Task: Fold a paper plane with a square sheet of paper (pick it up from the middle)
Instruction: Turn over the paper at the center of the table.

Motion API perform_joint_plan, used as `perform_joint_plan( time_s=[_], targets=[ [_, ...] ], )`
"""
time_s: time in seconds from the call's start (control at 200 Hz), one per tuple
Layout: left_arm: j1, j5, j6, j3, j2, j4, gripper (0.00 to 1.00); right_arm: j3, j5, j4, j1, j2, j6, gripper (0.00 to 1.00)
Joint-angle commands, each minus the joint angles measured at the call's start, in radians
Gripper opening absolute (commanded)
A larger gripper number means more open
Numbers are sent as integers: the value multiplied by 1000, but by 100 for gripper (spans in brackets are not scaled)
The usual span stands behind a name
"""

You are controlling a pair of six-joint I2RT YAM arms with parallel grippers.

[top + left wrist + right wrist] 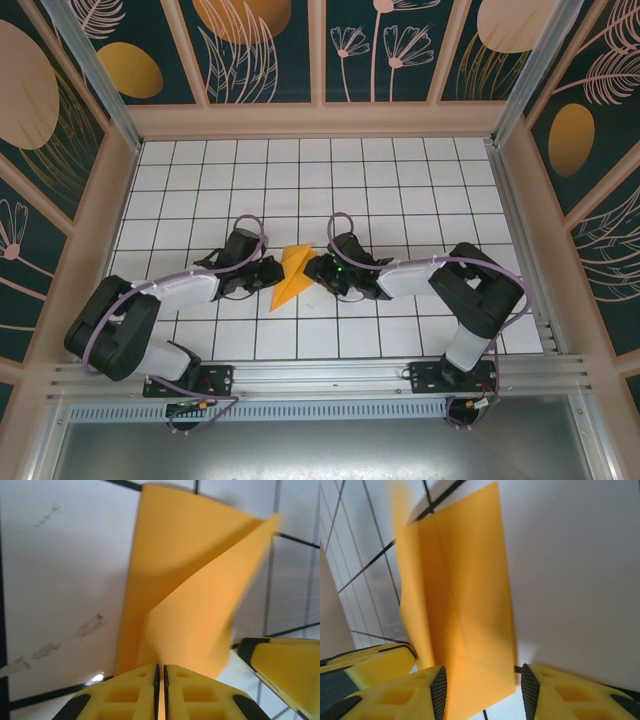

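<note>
Worktop: a white surface (400,180) ruled with dark grid lines, enclosed on three sides by dark leaf-patterned panels (270,50); a metal rail (320,375) is seen along the near edge.
Folded paper: an orange-yellow sheet (293,275) is found about midway between the left and right edges, nearer the near edge than the far one. From above, a pointed tip is seen directed towards the near-left corner.
Paper shape: in the left wrist view the folded paper (175,605) is seen with one layer lying flat and another flap raised along a crease. In the right wrist view creases are seen across its surface (465,605).
Left gripper: the left gripper (272,272) is placed at the paper's left side. Its yellow fingers (160,677) are pressed nearly together, and they are opening.
Right gripper: the right gripper (312,268) is placed at the paper's right side. Its jaws (482,680) are held apart with the paper's edge between them; a narrow gap is seen between the paper and one finger, so nothing is gripped.
Arms: both are stretched inwards from the near edge, so that the two grippers face each other across the paper.
Marks: faint grey smudges (90,627) are seen on the tile beside the paper.
</note>
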Motion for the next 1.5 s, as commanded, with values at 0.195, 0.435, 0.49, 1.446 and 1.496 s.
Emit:
perform_joint_plan(
  time_s=[0.195,0.435,0.49,1.446,1.496],
  targets=[
    [1,-42,41,21,61,-47,15,28,-5,45,23,63,61,44],
    [1,-33,29,11,79,-46,14,45,-4,94,28,77,70,43],
    [1,-27,28,11,79,-45,14,45,-5,104,25,78,69,43],
    [1,-3,-28,-29,6,-8,13,113,-47,366,3,250,1,21],
    [1,-2,-28,-30,-6,-8,14,126,-48,349,2,251,-14,15]
  ],
)
